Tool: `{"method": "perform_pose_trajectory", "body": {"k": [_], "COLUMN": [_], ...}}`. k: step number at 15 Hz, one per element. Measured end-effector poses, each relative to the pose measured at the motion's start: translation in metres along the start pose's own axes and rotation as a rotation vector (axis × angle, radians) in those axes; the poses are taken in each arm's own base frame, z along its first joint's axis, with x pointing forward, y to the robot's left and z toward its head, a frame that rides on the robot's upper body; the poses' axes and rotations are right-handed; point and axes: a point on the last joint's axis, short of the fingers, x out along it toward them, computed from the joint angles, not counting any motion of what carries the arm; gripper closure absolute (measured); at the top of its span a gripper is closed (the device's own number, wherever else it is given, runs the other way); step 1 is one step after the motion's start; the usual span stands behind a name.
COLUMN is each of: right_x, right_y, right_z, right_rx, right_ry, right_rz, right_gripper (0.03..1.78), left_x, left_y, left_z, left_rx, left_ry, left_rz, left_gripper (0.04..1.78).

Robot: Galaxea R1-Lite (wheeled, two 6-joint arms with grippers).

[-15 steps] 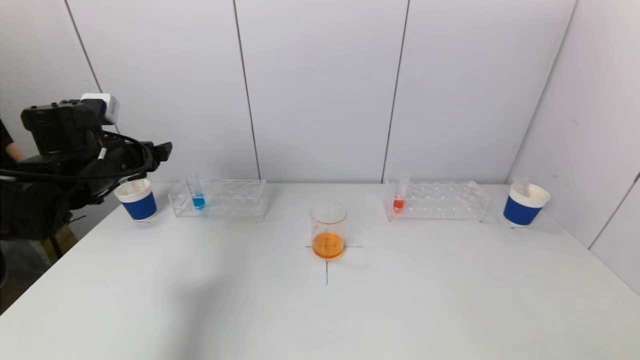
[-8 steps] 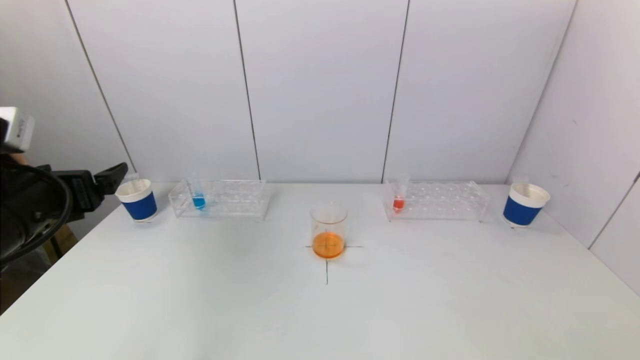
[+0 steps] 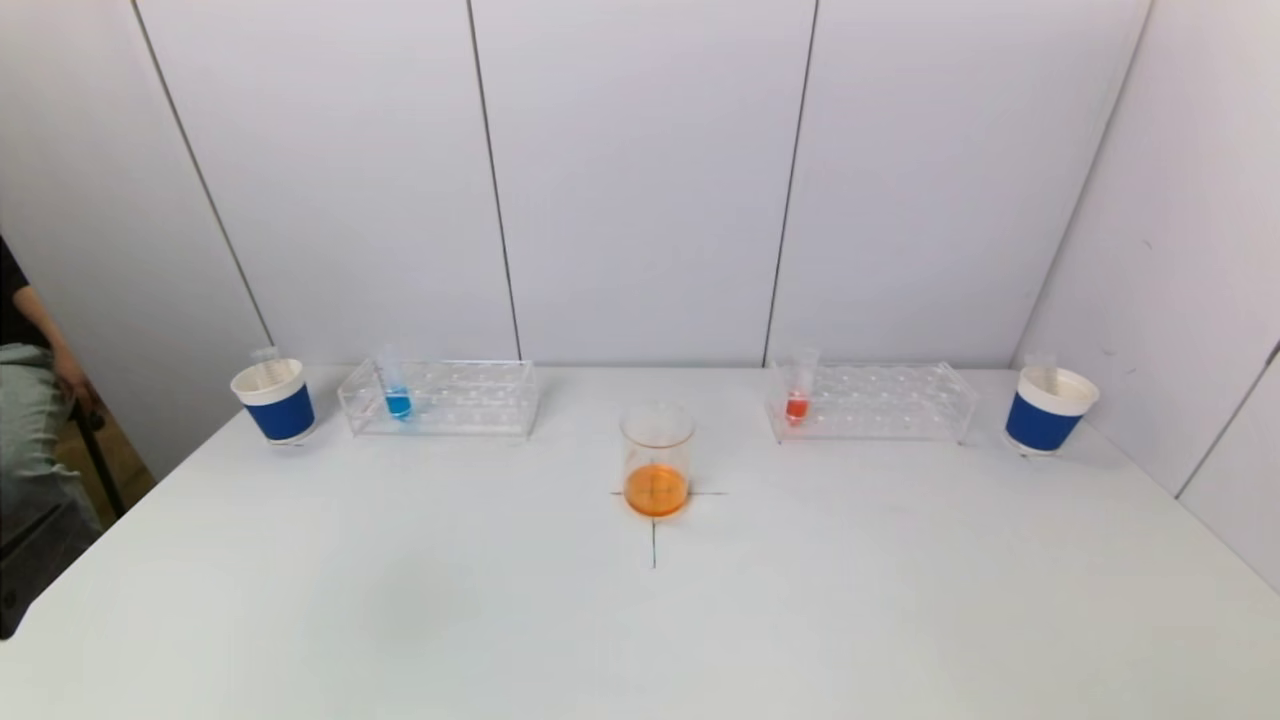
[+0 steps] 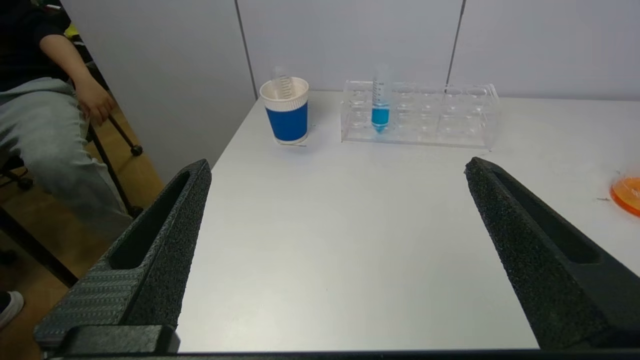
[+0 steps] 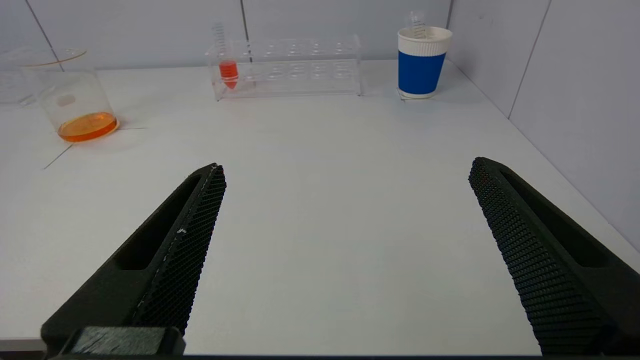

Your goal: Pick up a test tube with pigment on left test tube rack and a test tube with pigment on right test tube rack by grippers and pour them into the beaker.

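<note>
No words, brands or numbers can be read anywhere. The only sign is a thin black cross drawn on the tabletop (image 3: pixel 900 600) at frame centre, under the beaker (image 3: pixel 657 460). Printed scale ticks on the tubes show no legible figures.

both arms out of head view — left hand (image 4: pixel 335 172) and right hand (image 5: pixel 345 170) each w/ fingers spread wide, empty, held well above the counter (image 4: pixel 350 225).

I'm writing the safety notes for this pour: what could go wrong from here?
1. The beaker already holds orange liquid; tipping tubes in fast could splash.
2. The blue tube and red tube are thin and stand in clear racks; either wide-open gripper, left or right, might clip a rack or lose its tube.
</note>
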Motion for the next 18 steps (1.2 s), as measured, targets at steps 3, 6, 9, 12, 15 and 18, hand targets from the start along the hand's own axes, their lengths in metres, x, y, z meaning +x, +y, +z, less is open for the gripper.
{"method": "perform_pose_trajectory", "body": {"k": [3, 6, 9, 12, 15, 18], "right_x": [0.000, 0.000, 0.000, 0.000, 0.000, 0.000], "right_y": [0.000, 0.000, 0.000, 0.000, 0.000, 0.000], "right_z": [0.000, 0.000, 0.000, 0.000, 0.000, 0.000], "right_rx": [0.000, 0.000, 0.000, 0.000, 0.000, 0.000], "right_ry": [0.000, 0.000, 0.000, 0.000, 0.000, 0.000], "right_rz": [0.001, 0.000, 0.000, -0.001, 0.000, 0.000], "right_gripper": [0.04, 0.04, 0.04, 0.04, 0.04, 0.04], "left_x": [-0.042, -0.068, -0.079, -0.075, -0.071, -0.069], "left_y": [0.005, 0.008, 0.008, 0.007, 0.004, 0.002], "left_z": [-0.025, -0.053, -0.078, -0.100, -0.112, -0.118], "left_rx": [0.004, 0.006, 0.003, 0.008, -0.008, 0.003], "left_ry": [0.022, 0.034, 0.040, 0.070, 0.073, 0.081], "left_rz": [-0.004, -0.024, -0.089, -0.095, -0.139, -0.202], "left_gripper": [0.05, 0.05, 0.05, 0.05, 0.05, 0.05]}}
